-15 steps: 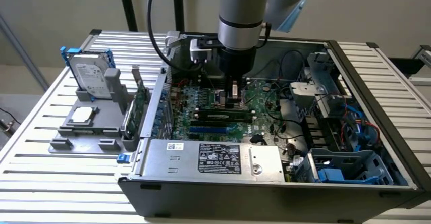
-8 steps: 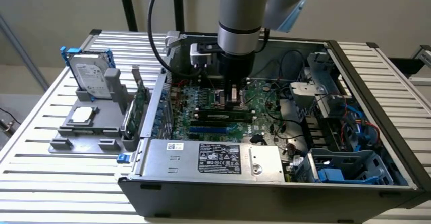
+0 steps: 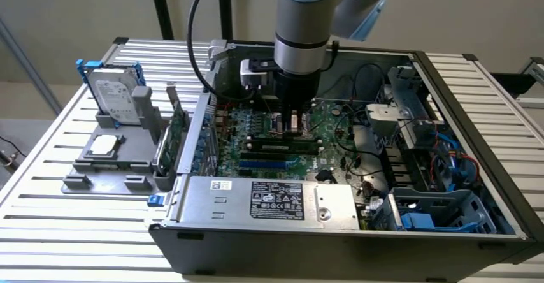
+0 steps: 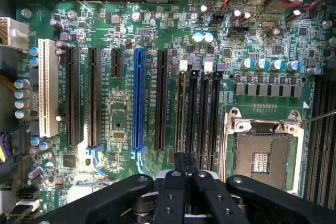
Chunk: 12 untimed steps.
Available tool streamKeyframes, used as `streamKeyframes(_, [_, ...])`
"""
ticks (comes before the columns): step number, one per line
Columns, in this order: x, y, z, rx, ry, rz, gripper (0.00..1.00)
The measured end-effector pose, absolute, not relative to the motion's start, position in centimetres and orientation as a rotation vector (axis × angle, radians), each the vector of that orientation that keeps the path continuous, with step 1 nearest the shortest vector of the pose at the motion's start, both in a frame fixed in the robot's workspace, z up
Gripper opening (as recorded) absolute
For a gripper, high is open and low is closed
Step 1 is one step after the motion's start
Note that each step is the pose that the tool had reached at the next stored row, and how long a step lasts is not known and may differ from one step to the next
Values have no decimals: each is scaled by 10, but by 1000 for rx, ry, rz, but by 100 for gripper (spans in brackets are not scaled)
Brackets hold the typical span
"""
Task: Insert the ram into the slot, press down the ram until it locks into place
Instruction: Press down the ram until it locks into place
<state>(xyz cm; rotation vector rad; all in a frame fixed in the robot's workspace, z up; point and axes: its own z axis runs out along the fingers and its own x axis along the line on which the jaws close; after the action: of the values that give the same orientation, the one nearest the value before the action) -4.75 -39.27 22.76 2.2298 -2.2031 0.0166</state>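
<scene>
Arm reaches straight down into the open computer case (image 3: 340, 251), which lies on its side on a slatted table (image 3: 51, 232).

Gripper (image 3: 293, 122) hangs just above the motherboard (image 3: 255, 162). In the wrist view the gripper (image 4: 186, 163) has its two fingers (image 4: 173, 192) drawn together with no gap between the tips, and nothing clamped between them can be made out.

Ram (image 3: 281, 146): a long thin green strip with dark chips, directly under the gripper. It stands on edge among the memory slots. Its long axis runs from the exterior view's left to its right, parallel to the slots. Whether it is fully seated, or touching the fingertips, cannot be told.

The wrist view looks down along the memory slots (image 4: 198, 111), four black channels side by side. Beside them are the CPU socket (image 4: 260, 153), a blue expansion slot (image 4: 138, 100) and a white slot (image 4: 48, 87). From above, which channel carries the stick cannot be told.

The exterior view adds the surroundings. The power supply (image 3: 264, 200) sits at the near edge of the case. At the exterior view's left, outside the case, a grey holder (image 3: 106, 162) carries a hard drive (image 3: 117, 95) and a green expansion card (image 3: 176, 130).
</scene>
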Motion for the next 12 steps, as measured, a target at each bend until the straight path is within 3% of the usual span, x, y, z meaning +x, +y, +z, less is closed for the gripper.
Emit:
streamKeyframes(5, [-48, -392, 228, 2229, -2202, 11, 11])
streamKeyframes(12, [-46, -392, 259, 2227, -2200, 8, 11])
